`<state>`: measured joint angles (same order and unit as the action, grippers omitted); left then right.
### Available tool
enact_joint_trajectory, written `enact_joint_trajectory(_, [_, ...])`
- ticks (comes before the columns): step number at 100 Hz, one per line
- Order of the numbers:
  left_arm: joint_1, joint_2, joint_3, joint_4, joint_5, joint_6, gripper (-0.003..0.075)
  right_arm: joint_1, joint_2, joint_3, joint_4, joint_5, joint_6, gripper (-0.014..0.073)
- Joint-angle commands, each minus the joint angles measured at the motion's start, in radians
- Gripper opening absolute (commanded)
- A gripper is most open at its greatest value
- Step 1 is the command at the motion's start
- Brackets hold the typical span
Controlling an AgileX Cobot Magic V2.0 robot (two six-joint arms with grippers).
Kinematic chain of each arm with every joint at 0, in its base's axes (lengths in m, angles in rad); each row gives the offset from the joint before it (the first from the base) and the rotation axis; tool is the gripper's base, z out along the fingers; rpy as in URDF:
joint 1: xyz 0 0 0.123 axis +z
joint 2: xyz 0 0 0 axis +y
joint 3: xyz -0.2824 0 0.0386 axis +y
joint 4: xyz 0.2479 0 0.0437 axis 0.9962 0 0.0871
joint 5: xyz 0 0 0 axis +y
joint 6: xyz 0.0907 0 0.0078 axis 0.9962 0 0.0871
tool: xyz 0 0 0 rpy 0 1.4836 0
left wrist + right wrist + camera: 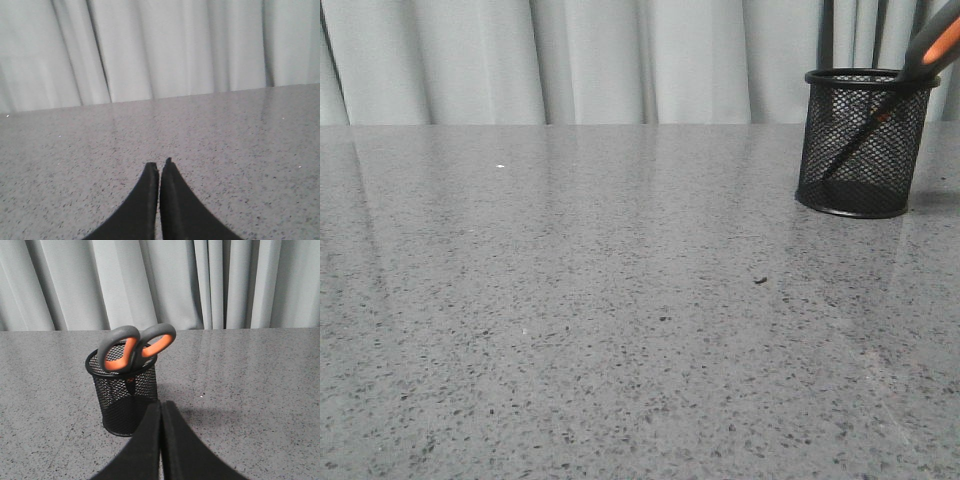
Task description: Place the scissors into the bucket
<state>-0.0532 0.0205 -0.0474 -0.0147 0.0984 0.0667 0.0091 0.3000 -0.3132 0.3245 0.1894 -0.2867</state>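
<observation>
Over on our left side, the left hand (159, 165) has its two black fingers pressed together, holding nothing, with only bare grey bench (570, 320) and curtain (160, 45) ahead of it. Neither task thing shows in that wrist view, so we'd say that arm is the far one.

Moving right, the right hand (160, 407) is pinched closed too and carries nothing. Just ahead of its fingertips and a bit to the left stands the bucket (125, 395), upright on the bench. The scissors (136, 347) are already in it, blades down, handles poking above the rim; in the front view they lean with the handles tilted right. So the long axis runs steeply up and down, and nothing is gripping them.

Looks to us like the job is basically done, and any next move is just backing the right hand away without bumping the bucket.
</observation>
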Motion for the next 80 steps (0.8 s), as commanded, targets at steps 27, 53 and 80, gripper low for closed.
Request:
enact_joint_trajectory(27, [0.079, -0.051, 0.064, -0.035, -0.046, -0.016, -0.002, -0.005, 0.008, -0.02, 0.003, -0.081, -0.008, -0.0071])
enact_joint_trajectory(53, [0.079, -0.051, 0.064, -0.048, -0.052, -0.016, -0.002, -0.005, 0.008, -0.02, 0.003, -0.081, -0.008, -0.0071])
enact_joint_trajectory(80, [0.079, -0.051, 0.064, -0.048, -0.052, -0.016, -0.002, -0.005, 0.008, -0.02, 0.003, -0.081, -0.008, -0.0071])
